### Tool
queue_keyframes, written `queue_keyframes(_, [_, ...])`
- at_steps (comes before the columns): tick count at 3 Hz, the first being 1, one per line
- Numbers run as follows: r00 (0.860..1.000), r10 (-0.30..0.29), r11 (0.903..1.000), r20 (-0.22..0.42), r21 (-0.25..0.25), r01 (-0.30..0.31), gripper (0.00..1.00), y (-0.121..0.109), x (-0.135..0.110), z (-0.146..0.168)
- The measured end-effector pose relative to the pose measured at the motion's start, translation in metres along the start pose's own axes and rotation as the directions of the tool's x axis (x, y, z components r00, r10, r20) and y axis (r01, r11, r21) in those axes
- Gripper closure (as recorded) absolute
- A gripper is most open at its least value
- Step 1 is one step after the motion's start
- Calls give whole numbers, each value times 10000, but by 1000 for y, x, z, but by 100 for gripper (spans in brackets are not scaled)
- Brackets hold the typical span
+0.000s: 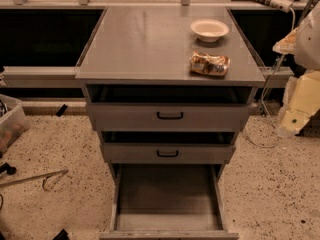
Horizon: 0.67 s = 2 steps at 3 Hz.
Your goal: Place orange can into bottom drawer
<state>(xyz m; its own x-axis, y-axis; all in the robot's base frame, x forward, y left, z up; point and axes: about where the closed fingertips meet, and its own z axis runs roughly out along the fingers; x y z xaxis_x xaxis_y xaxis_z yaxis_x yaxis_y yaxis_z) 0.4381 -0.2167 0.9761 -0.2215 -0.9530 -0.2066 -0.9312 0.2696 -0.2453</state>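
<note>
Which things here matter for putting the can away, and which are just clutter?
Job: orange can lying on the cabinet top; bottom drawer, open; gripper, at the right edge.
Lying about: cream bowl; two upper drawers; plastic bin at left.

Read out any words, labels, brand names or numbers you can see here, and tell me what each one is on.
No text can be read anywhere.
orange can, lying on the cabinet top: mottled brown and silvery markings, not legible as words.
cream bowl: no text.
bottom drawer, pulled open: no text.
gripper, at the right edge beside the cabinet: no marking shows.
</note>
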Motion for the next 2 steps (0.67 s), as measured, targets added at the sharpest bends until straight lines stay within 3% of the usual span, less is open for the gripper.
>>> queue_keyframes(1, [10000,-1,10000,1,2,1,0,0,0,0])
queue_keyframes(2, [9996,-262,9986,99,460,258,0,-17,-14,1])
